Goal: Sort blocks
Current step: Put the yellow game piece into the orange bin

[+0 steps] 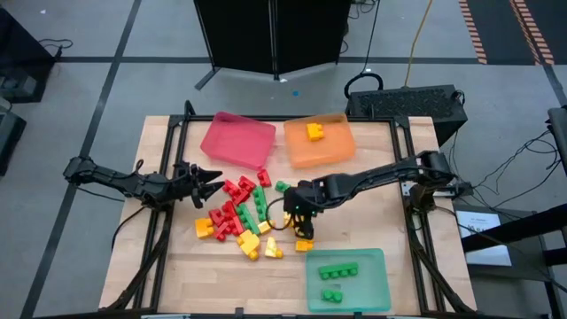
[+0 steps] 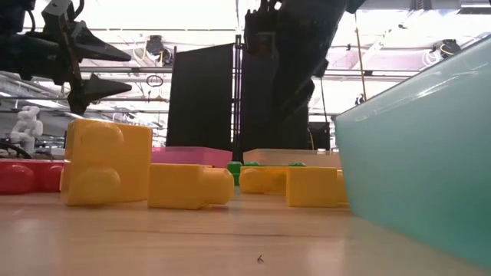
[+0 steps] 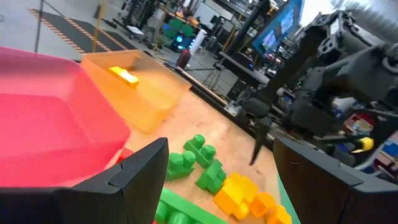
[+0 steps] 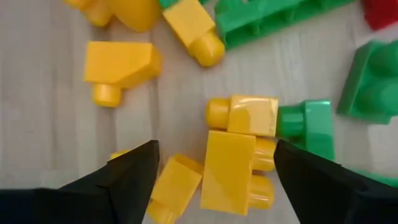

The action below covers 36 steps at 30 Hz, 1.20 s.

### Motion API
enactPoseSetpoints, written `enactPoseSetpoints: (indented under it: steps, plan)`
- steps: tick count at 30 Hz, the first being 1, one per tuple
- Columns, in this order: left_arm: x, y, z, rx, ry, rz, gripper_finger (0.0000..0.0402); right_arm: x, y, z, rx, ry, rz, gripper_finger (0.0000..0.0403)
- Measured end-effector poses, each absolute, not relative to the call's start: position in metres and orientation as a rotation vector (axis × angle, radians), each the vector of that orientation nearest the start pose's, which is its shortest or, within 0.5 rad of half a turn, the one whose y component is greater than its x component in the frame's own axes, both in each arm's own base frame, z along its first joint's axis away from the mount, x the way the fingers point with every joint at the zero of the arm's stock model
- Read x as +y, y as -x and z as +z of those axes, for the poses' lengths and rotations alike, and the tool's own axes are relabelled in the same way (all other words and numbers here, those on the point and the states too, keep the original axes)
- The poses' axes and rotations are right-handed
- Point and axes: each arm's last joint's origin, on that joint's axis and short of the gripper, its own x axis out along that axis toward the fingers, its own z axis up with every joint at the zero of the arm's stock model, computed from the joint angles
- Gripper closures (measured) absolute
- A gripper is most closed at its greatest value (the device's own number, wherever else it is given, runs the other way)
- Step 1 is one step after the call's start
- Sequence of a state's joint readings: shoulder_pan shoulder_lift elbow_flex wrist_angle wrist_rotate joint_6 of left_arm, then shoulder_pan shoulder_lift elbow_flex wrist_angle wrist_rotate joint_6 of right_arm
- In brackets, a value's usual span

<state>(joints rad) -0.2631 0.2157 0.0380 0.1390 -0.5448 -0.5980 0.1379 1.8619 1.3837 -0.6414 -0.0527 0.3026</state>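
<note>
Right wrist view: yellow block lies lengthwise between open right gripper fingers.

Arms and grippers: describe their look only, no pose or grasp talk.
Both arms are dark, nearly black, slim and jointed. The left gripper ends in two pointed, wedge-shaped fingers with a matte finish. The right gripper has matching dark fingers. No markings or sleeves are discernible on either.

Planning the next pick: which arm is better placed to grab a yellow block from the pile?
Right. The right gripper hangs open directly over the yellow blocks, which sit between its fingers in the wrist view. The left gripper, also open, sits at the pile's far edge by the red tray.
</note>
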Motion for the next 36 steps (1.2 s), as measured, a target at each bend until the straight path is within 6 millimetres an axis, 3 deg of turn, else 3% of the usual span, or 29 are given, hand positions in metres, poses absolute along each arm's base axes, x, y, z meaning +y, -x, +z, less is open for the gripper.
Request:
enactPoseSetpoints:
  steps: [12, 25, 36]
  plan:
    - [-0.014, -0.107, 0.172, -0.042, 0.579, 0.260, 0.0110, 0.059, -0.381, 0.166, 1.319, -0.293, -0.128, 0.0032]
    - [-0.014, -0.107, 0.170, -0.021, 0.571, 0.265, 0.0110, 0.030, -0.385, 0.158, 1.319, -0.343, -0.260, 0.0028]
    - [-0.014, -0.107, 0.170, -0.019, 0.569, 0.266, 0.0110, 0.028, -0.387, 0.153, 1.332, -0.303, -0.227, 0.0046]
